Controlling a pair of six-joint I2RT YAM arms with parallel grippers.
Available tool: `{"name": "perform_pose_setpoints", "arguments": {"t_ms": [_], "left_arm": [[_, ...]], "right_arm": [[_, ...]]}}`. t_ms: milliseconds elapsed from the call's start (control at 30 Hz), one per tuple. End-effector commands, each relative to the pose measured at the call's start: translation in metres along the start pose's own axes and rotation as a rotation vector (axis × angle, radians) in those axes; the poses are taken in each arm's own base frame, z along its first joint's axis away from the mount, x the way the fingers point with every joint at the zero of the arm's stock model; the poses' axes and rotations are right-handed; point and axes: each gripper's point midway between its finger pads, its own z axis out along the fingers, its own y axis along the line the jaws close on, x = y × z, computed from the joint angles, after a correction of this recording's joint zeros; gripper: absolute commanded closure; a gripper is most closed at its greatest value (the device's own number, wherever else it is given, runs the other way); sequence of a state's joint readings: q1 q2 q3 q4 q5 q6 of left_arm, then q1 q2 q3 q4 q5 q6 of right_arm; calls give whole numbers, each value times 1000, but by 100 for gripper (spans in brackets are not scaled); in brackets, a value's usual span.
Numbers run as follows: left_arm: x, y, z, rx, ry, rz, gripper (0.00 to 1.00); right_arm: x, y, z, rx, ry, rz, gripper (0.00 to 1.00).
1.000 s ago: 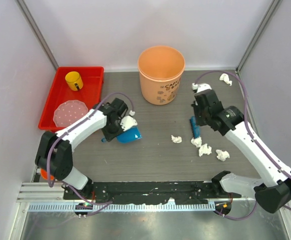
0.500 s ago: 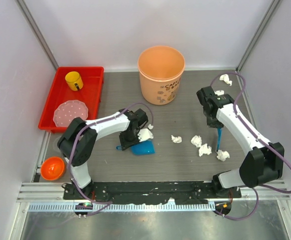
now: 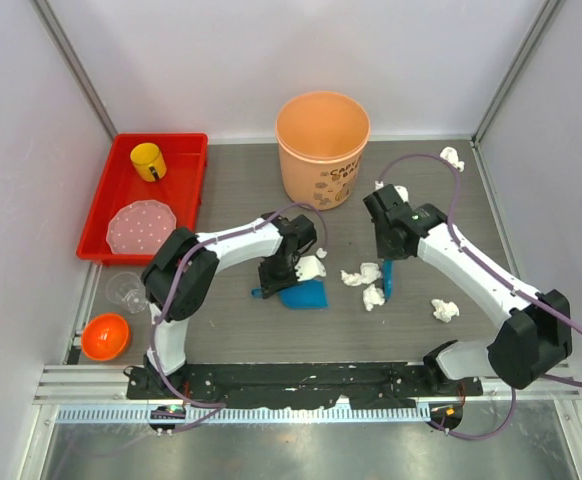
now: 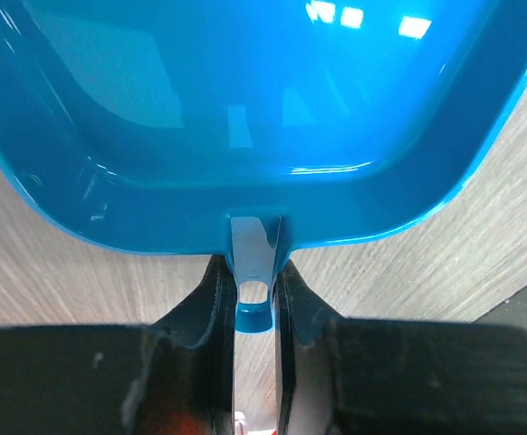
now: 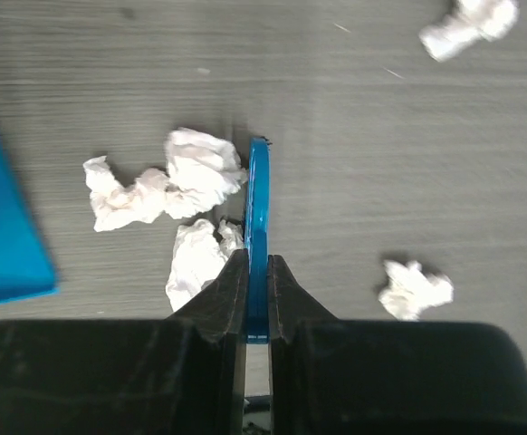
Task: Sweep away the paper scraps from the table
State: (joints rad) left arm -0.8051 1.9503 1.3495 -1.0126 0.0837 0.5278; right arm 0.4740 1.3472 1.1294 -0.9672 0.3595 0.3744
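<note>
My left gripper [image 3: 271, 287] is shut on the handle of the blue dustpan [image 3: 306, 295], which lies on the table [image 3: 231, 330] left of centre. The left wrist view shows the jaws [image 4: 250, 281] pinching the handle below the pan [image 4: 245, 118]. My right gripper [image 3: 385, 255] is shut on a thin blue brush [image 3: 387, 277], held upright [image 5: 258, 208]. Paper scraps [image 3: 356, 276] [image 3: 374, 296] lie against its left side, between it and the pan; the right wrist view shows this cluster [image 5: 196, 168]. Other scraps lie at the right [image 3: 443, 310] and far right corner [image 3: 452, 157].
An orange bucket [image 3: 323, 150] stands at the back centre. A red tray [image 3: 161, 138] at back left holds a yellow cup [image 3: 148, 160] and a pink plate [image 3: 141, 225]. An orange bowl [image 3: 105, 336] and a clear glass [image 3: 126, 290] sit at the left edge.
My left gripper has carried the dustpan to the right. My right gripper has swept the brush leftward, pushing scraps toward the pan; one scrap stays behind at the right.
</note>
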Motion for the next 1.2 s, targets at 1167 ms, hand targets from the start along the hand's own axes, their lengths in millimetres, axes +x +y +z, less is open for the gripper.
{"name": "perform_pose_setpoints", "arguments": {"t_ms": [1167], "left_arm": [[-28,35,-44,67,-309,-220,100]], "right_arm": [[-80,88,-82,-362,-411,-21,99]]}}
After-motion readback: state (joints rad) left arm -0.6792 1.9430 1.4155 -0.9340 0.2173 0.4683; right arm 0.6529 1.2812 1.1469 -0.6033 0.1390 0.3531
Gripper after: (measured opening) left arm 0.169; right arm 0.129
